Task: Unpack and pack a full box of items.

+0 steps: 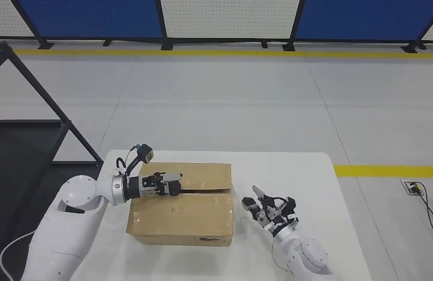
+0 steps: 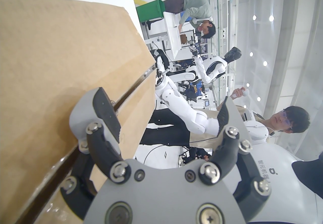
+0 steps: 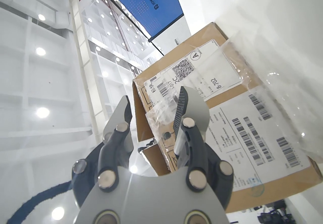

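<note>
Left pincer (image 1: 177, 185) spread at box (image 1: 181, 218) seam; right pincer (image 3: 155, 97) beside its end.

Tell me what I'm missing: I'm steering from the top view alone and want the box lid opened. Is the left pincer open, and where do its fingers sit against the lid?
Observer: The left pincer is open. One finger sits at the dark seam across the top of the box; the other is in the air, off the cardboard.
Operator: And the right one?
Observer: The right pincer is open too, holding nothing, and points at the box's end face.
Operator: Anything on that face?
Observer: Printed labels under loose, crinkled clear film.
</note>
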You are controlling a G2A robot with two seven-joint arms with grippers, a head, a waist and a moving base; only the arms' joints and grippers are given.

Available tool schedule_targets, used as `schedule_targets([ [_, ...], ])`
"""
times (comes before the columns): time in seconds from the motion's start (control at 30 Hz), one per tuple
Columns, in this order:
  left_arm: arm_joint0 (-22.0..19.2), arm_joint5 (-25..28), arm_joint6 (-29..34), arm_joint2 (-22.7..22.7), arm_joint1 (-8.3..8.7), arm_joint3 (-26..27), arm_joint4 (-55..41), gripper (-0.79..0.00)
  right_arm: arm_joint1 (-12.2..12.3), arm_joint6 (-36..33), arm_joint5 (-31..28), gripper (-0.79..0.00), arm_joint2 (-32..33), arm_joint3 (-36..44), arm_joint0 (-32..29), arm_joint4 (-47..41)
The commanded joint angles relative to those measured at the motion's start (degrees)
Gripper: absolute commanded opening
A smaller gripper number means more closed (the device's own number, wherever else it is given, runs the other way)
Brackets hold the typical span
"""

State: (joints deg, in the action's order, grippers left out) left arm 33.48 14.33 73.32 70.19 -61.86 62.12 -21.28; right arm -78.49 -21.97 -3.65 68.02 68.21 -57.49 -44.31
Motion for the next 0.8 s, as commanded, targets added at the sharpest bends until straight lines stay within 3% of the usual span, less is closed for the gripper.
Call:
schedule_targets([
  [0.0,0.0,0.0,0.0,0.0,0.00,0.0,0.0,0.000,0.1,1.6,1.3,-0.320,-0.1,1.2,-0.2,2.9],
  [0.07,0.0,0.0,0.0,0.0,0.00,0.0,0.0,0.000,0.2,3.6,3.5,-0.268,-0.6,2.4,-0.3,5.5],
  [0.2,0.0,0.0,0.0,0.0,0.00,0.0,0.0,0.000,0.1,6.3,5.7,-0.277,-1.6,3.9,-0.3,8.1],
  [0.43,0.0,0.0,0.0,0.0,0.00,0.0,0.0,0.000,-0.8,9.3,5.8,-0.391,-3.2,2.8,1.2,8.8],
  [0.77,0.0,0.0,0.0,0.0,0.00,0.0,0.0,0.000,-2.1,11.4,6.6,-0.369,-4.6,-1.8,5.0,7.7],
])
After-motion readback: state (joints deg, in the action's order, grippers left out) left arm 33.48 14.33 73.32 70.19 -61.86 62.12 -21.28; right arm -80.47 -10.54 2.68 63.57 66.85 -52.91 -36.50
